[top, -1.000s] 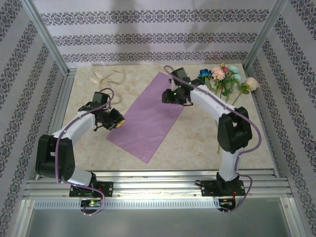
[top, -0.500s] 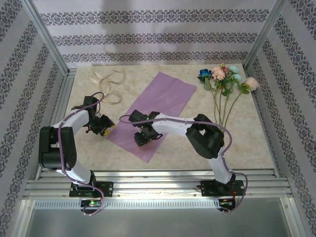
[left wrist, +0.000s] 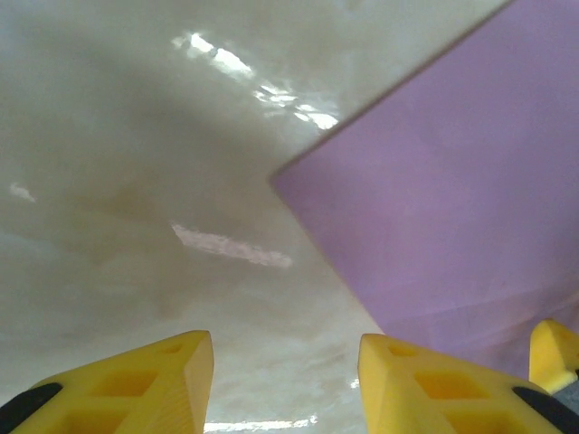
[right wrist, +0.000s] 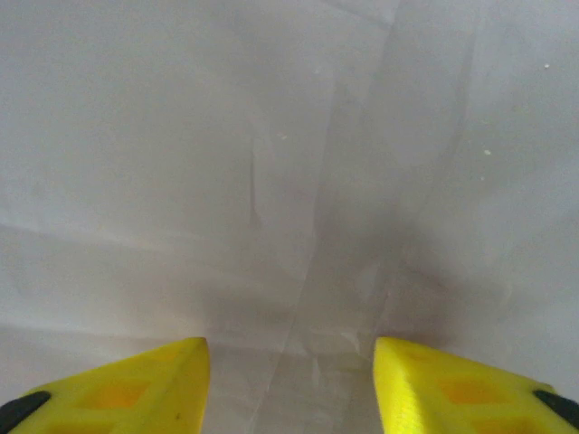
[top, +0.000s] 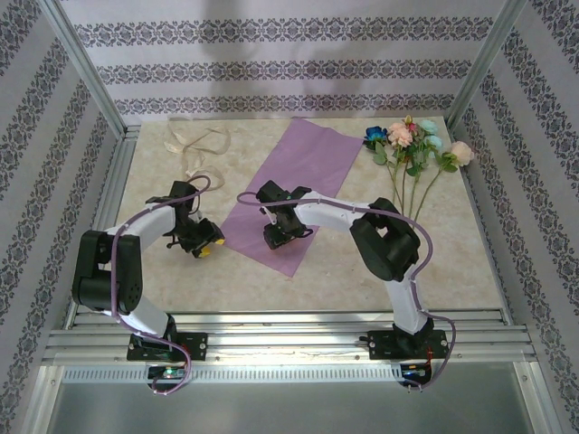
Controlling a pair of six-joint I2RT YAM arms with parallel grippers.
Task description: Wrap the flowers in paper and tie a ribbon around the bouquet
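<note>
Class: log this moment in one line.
paper: flat | left gripper: open, by paper's left corner | right gripper: open, over paper | flowers: far right, off paper | ribbon: far left

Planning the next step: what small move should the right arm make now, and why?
Probably raise the right gripper and swing it toward the flowers. The paper lies flat, the flowers lie apart from it at the far right, and the gripper hangs open over the paper, holding nothing.

left hand (left wrist: 285,362) spread, empty | paper (left wrist: 452,181) corner seemingly flat on table (left wrist: 136,181)
</note>
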